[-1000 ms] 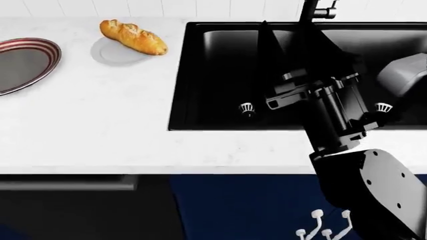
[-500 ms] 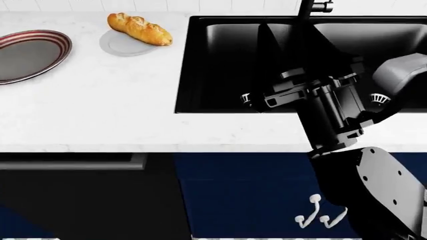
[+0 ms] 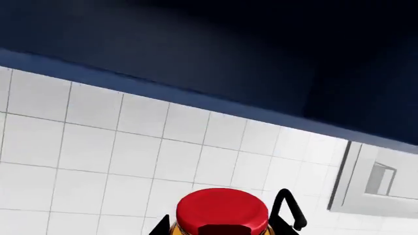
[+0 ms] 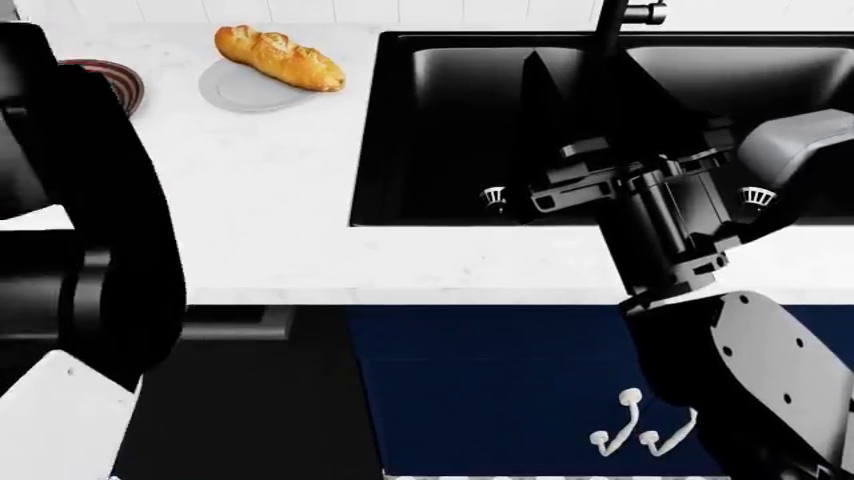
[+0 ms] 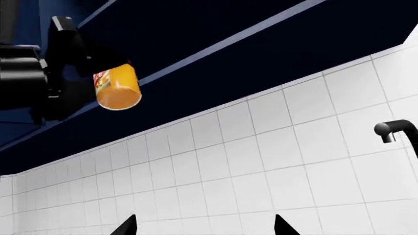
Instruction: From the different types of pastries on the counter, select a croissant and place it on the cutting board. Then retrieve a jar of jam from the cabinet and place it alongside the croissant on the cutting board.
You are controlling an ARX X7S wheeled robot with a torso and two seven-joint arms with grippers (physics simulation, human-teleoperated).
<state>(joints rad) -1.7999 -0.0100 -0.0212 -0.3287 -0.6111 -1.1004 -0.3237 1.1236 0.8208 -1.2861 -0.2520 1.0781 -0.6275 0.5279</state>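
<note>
The white marble counter [image 4: 267, 220] carries a baguette [image 4: 280, 57] on a grey disc [image 4: 234, 92] and a red-ringed plate [image 4: 114, 75].

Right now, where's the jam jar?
The jar is off the counter, held in the left pincer up by the dark blue cabinet, above the tiled wall. The left wrist view shows its red lid between the fingers.

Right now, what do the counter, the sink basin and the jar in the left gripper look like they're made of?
The counter looks like polished white marble, with faint grey veining. The sink basin looks like matte black composite or coated metal, with soft dull reflections. The jar seems to be clear glass or plastic showing yellow-orange contents; its red lid looks like smooth painted metal or plastic.
</note>
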